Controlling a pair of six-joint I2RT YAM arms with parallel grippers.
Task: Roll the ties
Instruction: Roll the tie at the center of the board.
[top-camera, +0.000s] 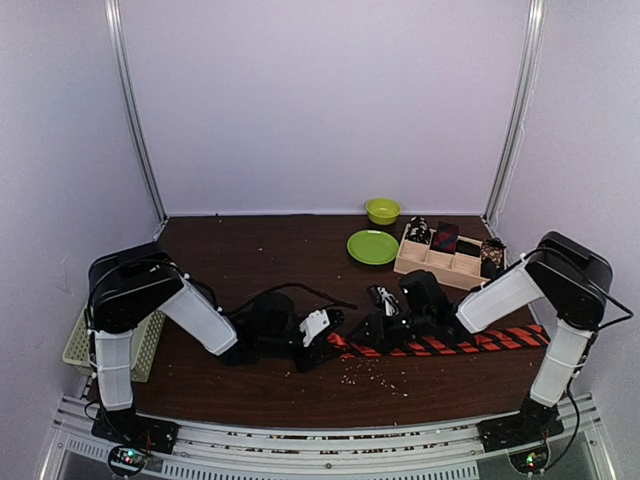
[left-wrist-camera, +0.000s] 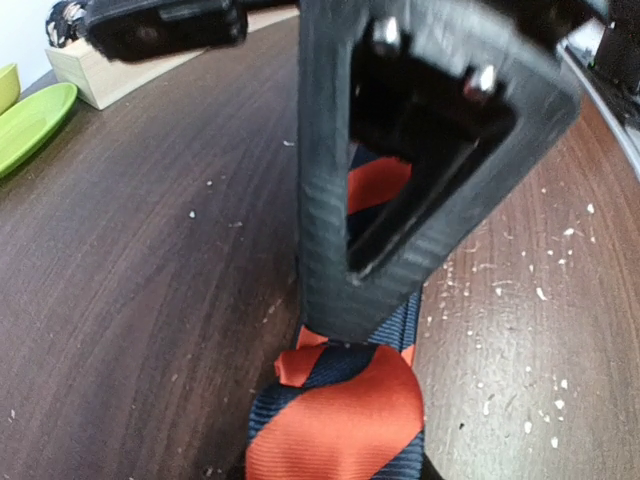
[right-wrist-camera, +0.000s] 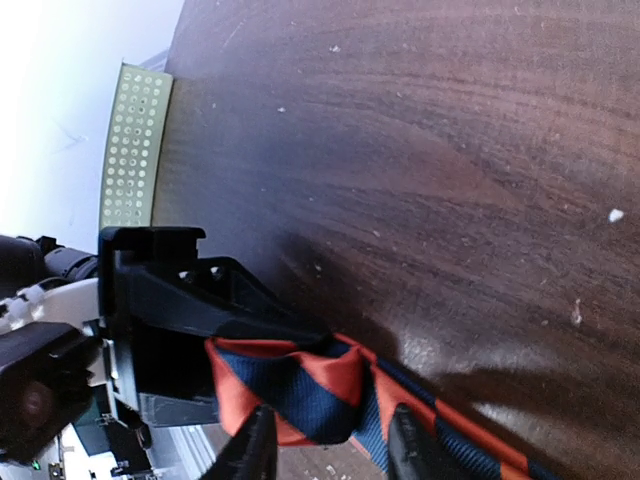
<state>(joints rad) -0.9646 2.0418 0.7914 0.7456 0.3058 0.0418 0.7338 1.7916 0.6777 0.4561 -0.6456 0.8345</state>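
One striped tie (right-wrist-camera: 300, 385) lay under two grippers. The right gripper (right-wrist-camera: 330, 455) had its fingers apart, straddling the folded end. The left gripper (top-camera: 328, 338) faced it there, grip unclear. Beyond the right gripper, one box (top-camera: 430, 263) held about four rolled ties (top-camera: 446, 237).

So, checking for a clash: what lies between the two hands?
The folded end of the orange-and-navy striped tie, seen best in the right wrist view.

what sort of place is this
Probably a robot lab test cell: plain white walls enclose a dark wooden table, with the left arm and right arm bolted to a metal rail at its near edge.
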